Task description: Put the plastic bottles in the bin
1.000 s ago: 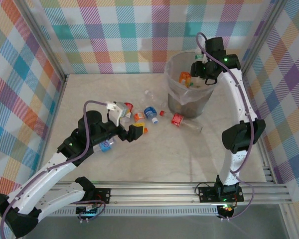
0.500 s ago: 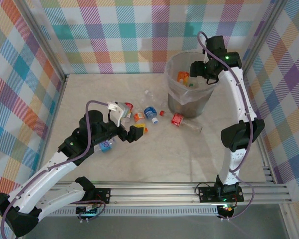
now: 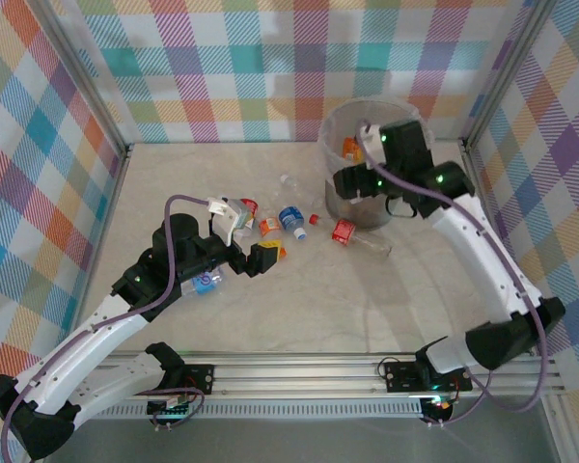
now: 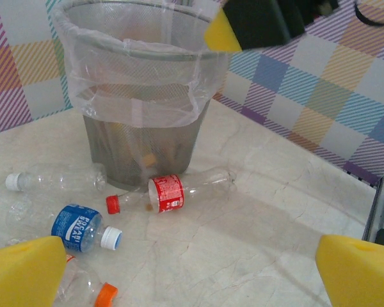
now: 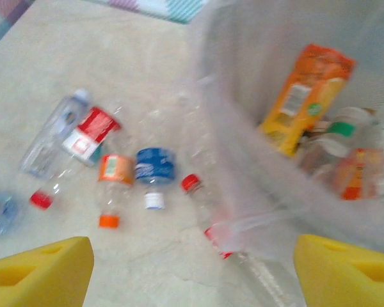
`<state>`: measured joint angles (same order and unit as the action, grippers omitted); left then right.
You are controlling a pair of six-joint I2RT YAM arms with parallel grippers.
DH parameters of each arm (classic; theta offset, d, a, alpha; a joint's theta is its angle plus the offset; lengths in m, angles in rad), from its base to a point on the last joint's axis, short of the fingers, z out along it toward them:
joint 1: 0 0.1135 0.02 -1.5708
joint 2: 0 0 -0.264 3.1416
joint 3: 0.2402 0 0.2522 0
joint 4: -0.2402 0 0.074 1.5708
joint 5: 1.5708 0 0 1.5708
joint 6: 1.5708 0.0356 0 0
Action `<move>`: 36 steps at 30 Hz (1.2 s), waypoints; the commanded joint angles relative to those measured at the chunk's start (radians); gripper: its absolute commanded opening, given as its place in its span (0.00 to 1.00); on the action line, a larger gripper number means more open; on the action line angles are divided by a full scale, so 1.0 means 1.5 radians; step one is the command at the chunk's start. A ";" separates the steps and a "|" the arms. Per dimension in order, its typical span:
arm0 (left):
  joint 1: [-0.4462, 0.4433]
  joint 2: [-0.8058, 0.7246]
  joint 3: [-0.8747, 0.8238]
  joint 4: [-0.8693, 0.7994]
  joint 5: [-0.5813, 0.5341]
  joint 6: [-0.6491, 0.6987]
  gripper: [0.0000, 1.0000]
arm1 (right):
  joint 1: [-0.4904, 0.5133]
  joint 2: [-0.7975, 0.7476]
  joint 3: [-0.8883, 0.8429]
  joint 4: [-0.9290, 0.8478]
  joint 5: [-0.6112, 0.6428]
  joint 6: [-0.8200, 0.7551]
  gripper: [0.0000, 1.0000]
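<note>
My right gripper (image 3: 351,181) has swung away from over the middle of the bin (image 3: 367,102), where it hung a second ago. It now sits over the bin's left front rim, pads wide apart and empty. My left gripper (image 3: 262,257) has not moved; it too is wide and empty, beside the loose bottles (image 3: 290,217). An orange packet (image 5: 305,96) lies inside the bin with bottles. A red-label bottle (image 3: 344,231) lies just beside the bin's foot. The bin stands near the back right corner, and the table (image 3: 386,299) in front holds loose bottles.
</note>
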<state>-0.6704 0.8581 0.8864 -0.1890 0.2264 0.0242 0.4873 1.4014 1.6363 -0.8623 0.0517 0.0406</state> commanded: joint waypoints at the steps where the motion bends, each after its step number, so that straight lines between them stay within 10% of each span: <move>1: 0.007 -0.011 0.014 0.001 0.013 0.013 1.00 | 0.032 -0.033 -0.070 0.033 -0.003 -0.027 0.82; 16: 0.007 0.012 0.015 0.002 0.031 0.011 1.00 | 0.066 -0.061 -0.339 0.113 0.055 -0.078 0.90; 36: 0.007 0.007 0.016 -0.006 0.038 0.019 1.00 | 0.066 0.149 -0.371 0.247 0.217 -0.138 1.00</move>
<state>-0.6704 0.8864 0.8864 -0.1894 0.2539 0.0418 0.5777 1.6028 1.0744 -0.5377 0.3511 -0.1459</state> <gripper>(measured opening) 0.999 0.997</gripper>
